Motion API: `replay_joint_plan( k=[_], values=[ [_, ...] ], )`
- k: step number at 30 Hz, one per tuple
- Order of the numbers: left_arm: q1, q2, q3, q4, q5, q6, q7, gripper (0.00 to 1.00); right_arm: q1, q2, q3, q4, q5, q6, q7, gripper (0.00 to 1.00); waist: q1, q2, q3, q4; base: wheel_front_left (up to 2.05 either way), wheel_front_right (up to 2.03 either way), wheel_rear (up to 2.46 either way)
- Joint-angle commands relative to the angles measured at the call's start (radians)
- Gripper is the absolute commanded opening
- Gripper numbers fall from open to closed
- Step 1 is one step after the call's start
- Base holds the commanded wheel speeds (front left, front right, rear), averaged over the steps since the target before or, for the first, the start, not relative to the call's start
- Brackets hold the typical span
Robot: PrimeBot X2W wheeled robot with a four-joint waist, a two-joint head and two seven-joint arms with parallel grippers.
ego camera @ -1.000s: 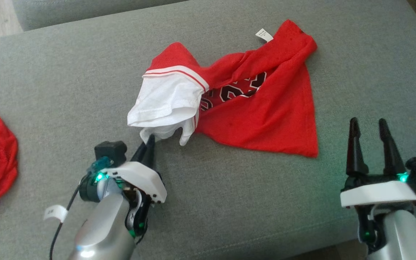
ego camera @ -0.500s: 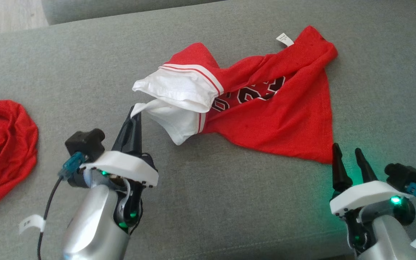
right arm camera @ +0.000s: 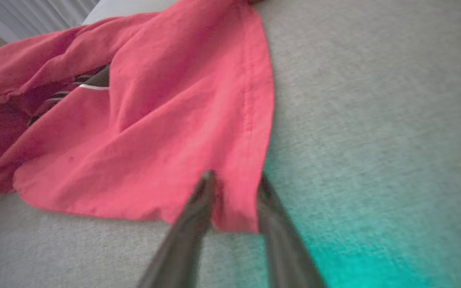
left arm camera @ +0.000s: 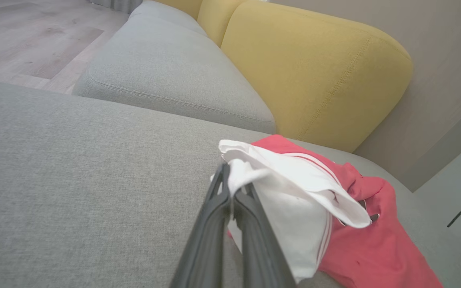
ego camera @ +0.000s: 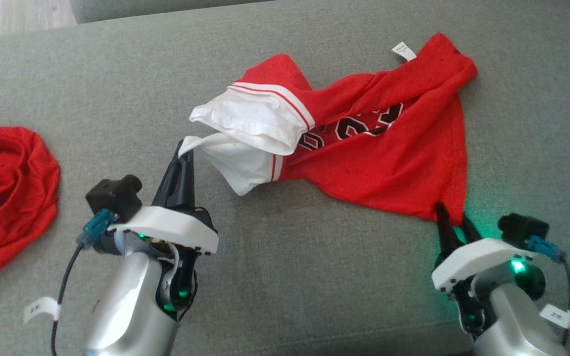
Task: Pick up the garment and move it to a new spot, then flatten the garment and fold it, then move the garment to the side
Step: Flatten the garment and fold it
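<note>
Head view: garment [ego camera: 389,158] hem is clamped by left gripper [ego camera: 186,151]. Right gripper [ego camera: 452,215], parted astride a corner, should be closed before lifting.

The red garment [ego camera: 389,163] bears large black figures [ego camera: 364,126] edged in white across its middle. A fold hides part of them, so they look like a 2 and a 3, but the creases leave that unsure. A small white tag [ego camera: 403,51] sticks out of the garment toward the far edge of the grey cushion [ego camera: 285,277], its print too small to read, as is the print on the left cable label [ego camera: 41,309] and the right cable label [ego camera: 556,315].
</note>
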Motion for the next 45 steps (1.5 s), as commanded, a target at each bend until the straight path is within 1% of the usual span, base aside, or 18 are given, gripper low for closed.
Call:
replay_joint_plan(
  k=[1,5,7,9,11,13,17,20,24,27,29,31,35,37,39,42,43,45],
  values=[
    [-0.021,0.008,0.031,-0.037,-0.004,0.009,-0.012,0.00,-0.017,0.001,0.047,-0.010,0.000,0.004,0.013,0.00,0.0000,-0.0001,0.001,0.000,0.00,0.00,0.00],
    [-0.033,0.008,0.064,-0.054,-0.035,0.011,-0.012,0.00,-0.038,0.001,0.041,-0.049,-0.077,0.004,0.002,0.00,0.0000,-0.0001,-0.012,0.002,0.00,0.00,0.00],
    [-0.039,0.008,0.083,-0.068,-0.062,0.005,-0.012,0.00,-0.049,0.001,0.033,-0.096,-0.105,0.004,0.016,0.00,0.0000,-0.0001,-0.026,0.000,0.00,0.00,0.00],
    [-0.052,0.008,0.103,-0.085,-0.085,-0.006,-0.012,0.00,-0.068,-0.017,0.029,-0.165,-0.132,0.004,0.043,0.00,0.0000,-0.0001,-0.042,-0.003,0.00,0.00,0.00],
    [-0.072,0.008,0.119,-0.103,-0.105,-0.021,-0.012,0.00,-0.094,-0.052,0.037,-0.251,-0.137,0.004,0.082,0.00,0.0000,-0.0001,-0.064,-0.005,0.00,0.00,0.00],
    [-0.102,0.009,0.133,-0.125,-0.124,-0.033,-0.011,0.00,-0.124,-0.102,0.048,-0.342,-0.127,0.004,0.132,0.00,0.0000,-0.0001,-0.089,-0.004,0.00,0.00,0.00],
    [-0.181,0.016,0.167,-0.203,-0.173,-0.041,0.025,0.00,-0.199,-0.196,0.061,-0.500,-0.051,0.004,0.238,0.00,0.0000,-0.0001,-0.143,0.002,0.00,0.00,0.00],
    [-0.244,0.020,0.194,-0.275,-0.212,-0.030,0.069,0.00,-0.259,-0.256,0.062,-0.566,-0.004,0.004,0.313,0.00,0.0000,-0.0001,-0.183,0.006,0.00,0.00,0.00],
    [-0.307,0.031,0.219,-0.371,-0.245,0.000,0.133,0.00,-0.332,-0.298,0.067,-0.610,0.059,0.004,0.404,0.00,0.0000,-0.0001,-0.222,0.007,0.00,0.00,0.00],
    [-0.326,0.044,0.233,-0.445,-0.262,0.028,0.183,0.00,-0.364,-0.322,0.066,-0.646,0.071,0.004,0.462,0.00,0.0000,-0.0001,-0.242,0.003,0.00,0.00,0.00],
    [-0.324,0.054,0.244,-0.499,-0.272,0.050,0.218,0.00,-0.369,-0.338,0.049,-0.674,0.058,0.004,0.510,0.00,0.0000,-0.0001,-0.251,0.001,0.00,0.00,0.00],
    [-0.315,0.072,0.254,-0.557,-0.272,0.070,0.250,0.00,-0.364,-0.343,0.021,-0.715,0.045,0.004,0.567,0.00,0.0000,-0.0001,-0.257,-0.001,0.00,0.00,0.00],
    [-0.295,0.113,0.272,-0.659,-0.274,0.108,0.325,0.00,-0.342,-0.307,-0.057,-0.823,0.022,0.004,0.697,0.00,0.0000,-0.0001,-0.257,-0.011,0.00,0.00,0.00],
    [-0.302,0.151,0.277,-0.704,-0.260,0.128,0.375,0.00,-0.327,-0.299,-0.081,-0.903,-0.020,0.004,0.775,0.00,0.0000,-0.0001,-0.244,-0.013,0.00,0.00,0.00],
    [-0.318,0.171,0.276,-0.702,-0.249,0.136,0.400,0.00,-0.326,-0.276,-0.095,-0.932,-0.030,0.004,0.814,0.00,0.0000,-0.0001,-0.228,-0.015,0.00,0.00,0.00],
    [-0.346,0.176,0.268,-0.674,-0.249,0.139,0.417,0.00,-0.343,-0.266,-0.096,-0.934,-0.046,0.004,0.833,0.00,0.0000,-0.0001,-0.205,-0.016,0.00,0.00,0.00],
    [-0.388,0.174,0.260,-0.622,-0.253,0.138,0.429,0.00,-0.379,-0.239,-0.097,-0.907,-0.037,0.004,0.839,0.00,0.0000,-0.0001,-0.171,-0.017,0.00,0.00,0.00],
    [-0.457,0.167,0.256,-0.558,-0.261,0.137,0.435,0.00,-0.439,-0.229,-0.095,-0.868,-0.040,0.004,0.829,0.00,0.0000,-0.0001,-0.114,-0.017,0.00,0.00,0.00]
  ],
)
